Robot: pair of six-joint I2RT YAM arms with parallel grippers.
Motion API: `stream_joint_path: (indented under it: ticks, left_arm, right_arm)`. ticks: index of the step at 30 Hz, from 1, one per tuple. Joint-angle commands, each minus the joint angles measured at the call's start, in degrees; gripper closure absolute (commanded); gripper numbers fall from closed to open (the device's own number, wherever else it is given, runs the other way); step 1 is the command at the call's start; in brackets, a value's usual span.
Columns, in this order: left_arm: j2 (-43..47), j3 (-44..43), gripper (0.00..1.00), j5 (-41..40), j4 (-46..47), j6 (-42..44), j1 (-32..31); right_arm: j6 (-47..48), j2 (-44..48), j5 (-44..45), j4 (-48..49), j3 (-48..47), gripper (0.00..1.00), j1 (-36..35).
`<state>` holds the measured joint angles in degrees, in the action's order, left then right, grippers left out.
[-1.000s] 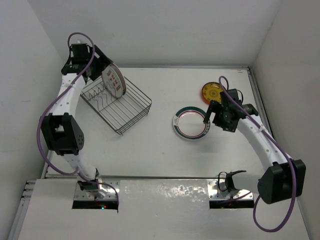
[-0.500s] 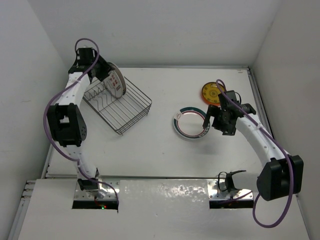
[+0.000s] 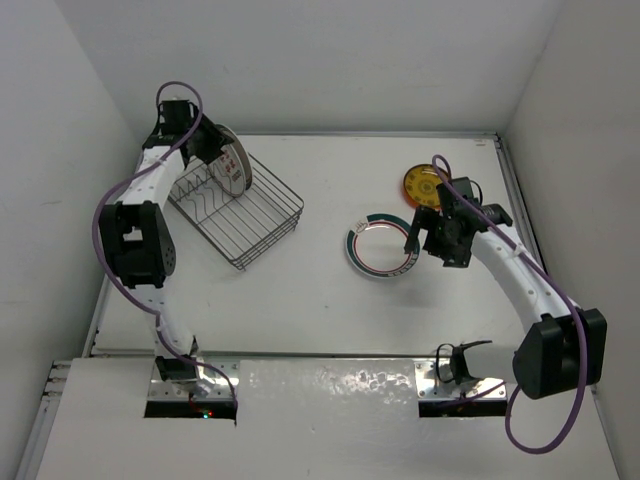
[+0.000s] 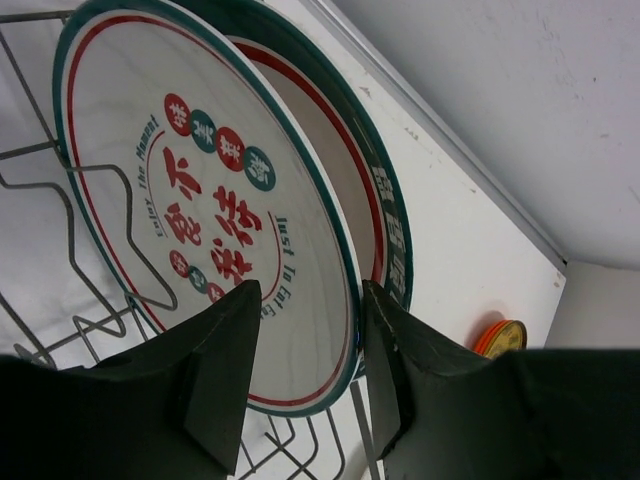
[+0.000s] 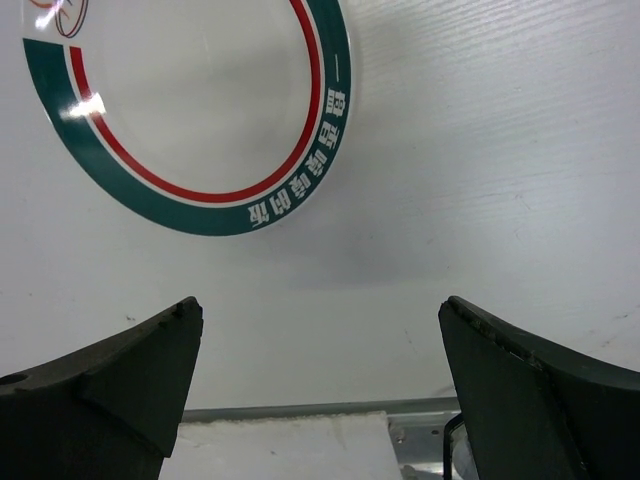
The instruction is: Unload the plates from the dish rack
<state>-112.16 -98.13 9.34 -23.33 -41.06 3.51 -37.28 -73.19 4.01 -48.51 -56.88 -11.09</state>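
Two white plates with green-and-red rims stand upright at the far left end of the dark wire dish rack. In the left wrist view the front plate bears red characters and the back plate stands close behind it. My left gripper is closing, its jaws astride the front plate's lower rim; it also shows in the top view. A third white plate lies flat on the table and also shows in the right wrist view. My right gripper is wide open and empty by that plate's right rim.
A small yellow-orange patterned plate with an orange edge lies on the table behind the right gripper; it also shows in the left wrist view. Rack wires run under the left gripper. White walls enclose the table on three sides.
The left arm has moved down and brought its jaws onto the standing plates. The white plate by the right gripper now lies flat; the right gripper has barely moved.
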Motion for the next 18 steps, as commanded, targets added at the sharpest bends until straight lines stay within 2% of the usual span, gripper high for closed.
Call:
stream_joint_path:
  ticks: [1, 4, 5, 7, 8, 10, 18]
  left_arm:
    - [-1.3, -0.05, 0.59, 1.11, 2.24, -0.07, 0.45]
    - [-1.83, -0.75, 0.59, 1.55, 2.24, -0.16, 0.45]
    - [-1.84, -0.92, 0.69, 1.55, 2.24, -0.16, 0.45]
    - [-1.49, -1.1, 0.77, 1.29, 1.71, 0.01, 0.45]
    - [-1.31, -1.71, 0.9, 1.2, 1.28, 0.19, 0.45]
    - [-0.44, -2.77, 1.0, 0.51, -0.92, 1.32, 0.53]
    - [4.66, -12.78, 1.0, -2.31, -11.97, 8.96, 0.53]
  right_arm:
    - [0.36, -0.2, -0.23, 0.44, -2.53, 0.01, -0.07]
    - [0.19, -0.2, -0.4, 0.52, -2.18, 0.01, 0.02]
    - [0.19, -0.2, -0.41, 0.52, -2.01, 0.01, -0.07]
    - [0.1, -0.03, -0.32, 0.44, -1.92, 0.01, -0.07]
    - [0.1, 0.06, -0.32, 0.52, -1.92, 0.01, -0.07]
    - [0.01, 0.33, -0.14, 0.35, -2.0, 0.01, 0.02]
    - [-1.13, 0.94, -1.28, -0.44, -4.55, 0.01, -0.07]
